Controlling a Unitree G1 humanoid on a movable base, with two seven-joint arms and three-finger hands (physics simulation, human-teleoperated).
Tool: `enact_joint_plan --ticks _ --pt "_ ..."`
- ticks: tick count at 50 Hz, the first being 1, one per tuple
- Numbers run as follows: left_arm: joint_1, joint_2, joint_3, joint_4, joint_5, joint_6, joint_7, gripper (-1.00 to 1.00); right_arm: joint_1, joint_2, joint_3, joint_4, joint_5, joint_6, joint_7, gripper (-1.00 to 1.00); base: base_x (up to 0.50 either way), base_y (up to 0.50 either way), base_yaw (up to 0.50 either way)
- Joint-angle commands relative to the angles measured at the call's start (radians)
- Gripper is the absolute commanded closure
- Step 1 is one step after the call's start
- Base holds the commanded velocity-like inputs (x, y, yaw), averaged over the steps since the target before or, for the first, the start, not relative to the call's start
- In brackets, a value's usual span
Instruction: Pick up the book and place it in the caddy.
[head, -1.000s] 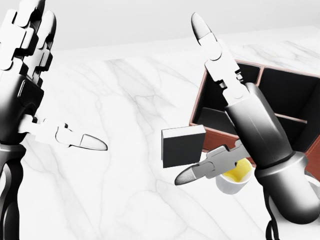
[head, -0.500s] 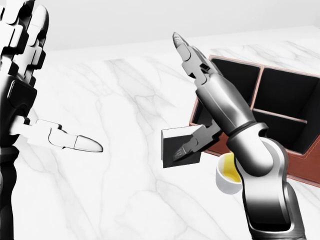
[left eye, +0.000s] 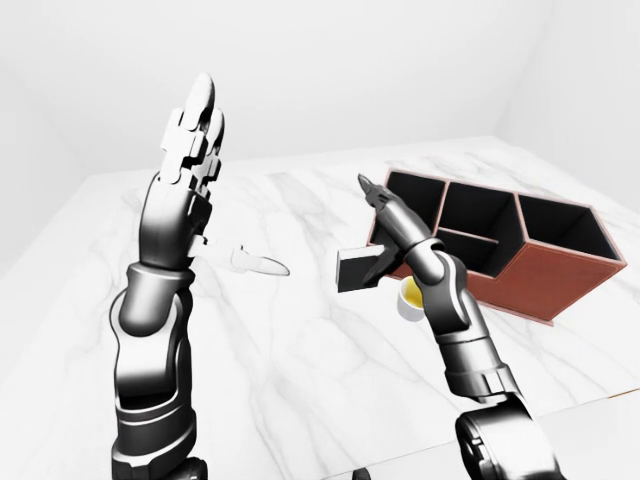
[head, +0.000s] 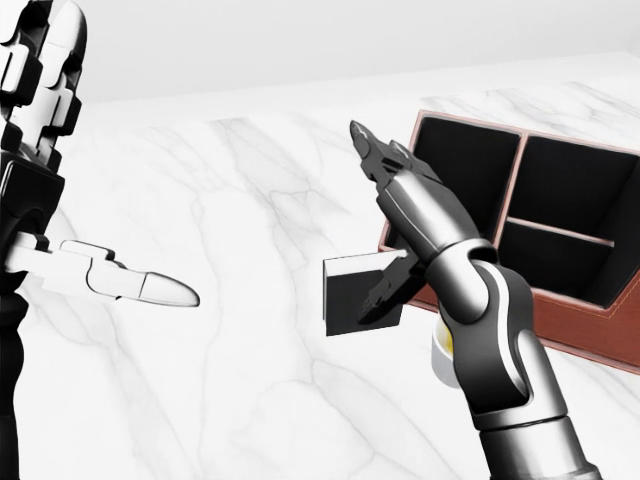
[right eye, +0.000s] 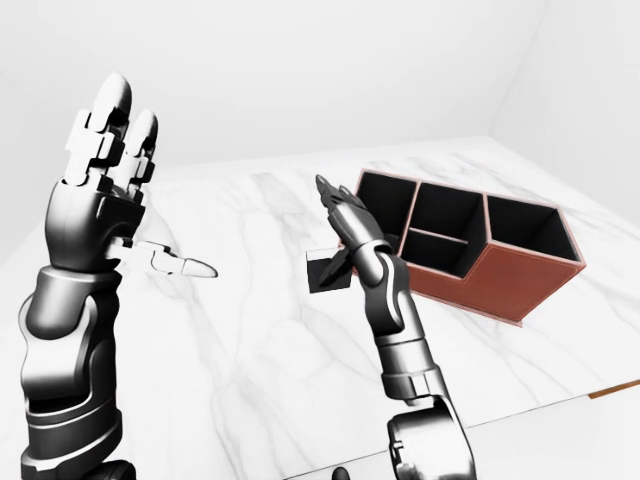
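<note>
Standing upright on the marble counter (head: 230, 400), the book (head: 350, 297) is showing its dark cover toward the head camera with its pale page edge (head: 357, 264) running along the top, so its long axis is lying roughly left to right in the head view. It is sitting just to the left of the caddy (head: 590, 320), near the caddy's closest corner, and a small white cup (left eye: 408, 300) is resting just below and to the right of it, mostly hidden by the forearm in the head view. The right hand (head: 385, 230) is reaching in from the book's right side: its fingers are stretched out nearly straight, pointing up and to the left above the book, while the thumb (head: 385, 295) is angling down across the book's right edge. The thumb looks to be touching or nearly touching the cover, though contact cannot be confirmed, and nothing is being gripped. This hand is clearly the nearer one. The left hand (head: 40, 90) is hovering well apart at the left of the view, spread wide and empty, its thumb (head: 150, 287) pointing rightward toward the book. Closing around the book probably calls for bringing the fingers down behind it.
</note>
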Motion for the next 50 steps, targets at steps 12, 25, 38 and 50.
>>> enact_joint_plan --ticks 12,25,38,50 --pt "0.015 -0.002 0.004 -0.024 -0.012 0.000 -0.005 -1.00 -0.131 0.028 0.039 0.364 -0.148 0.000 -0.144 -1.00 0.00 0.00 0.00" --pt "0.030 0.002 0.018 -0.052 -0.032 0.000 -0.007 -1.00 -0.376 0.020 0.041 0.872 -0.142 -0.022 -0.341 -1.00 0.00 0.00 0.00" --pt "0.039 0.004 0.028 -0.089 -0.056 0.000 -0.005 -1.00 -0.447 0.063 0.079 1.078 -0.193 -0.071 -0.423 -1.00 0.00 0.00 0.00" --pt "0.042 0.007 0.036 -0.112 -0.077 0.000 -0.004 -1.00 -0.435 0.087 0.097 1.120 -0.271 -0.062 -0.422 -1.00 0.00 0.00 0.00"
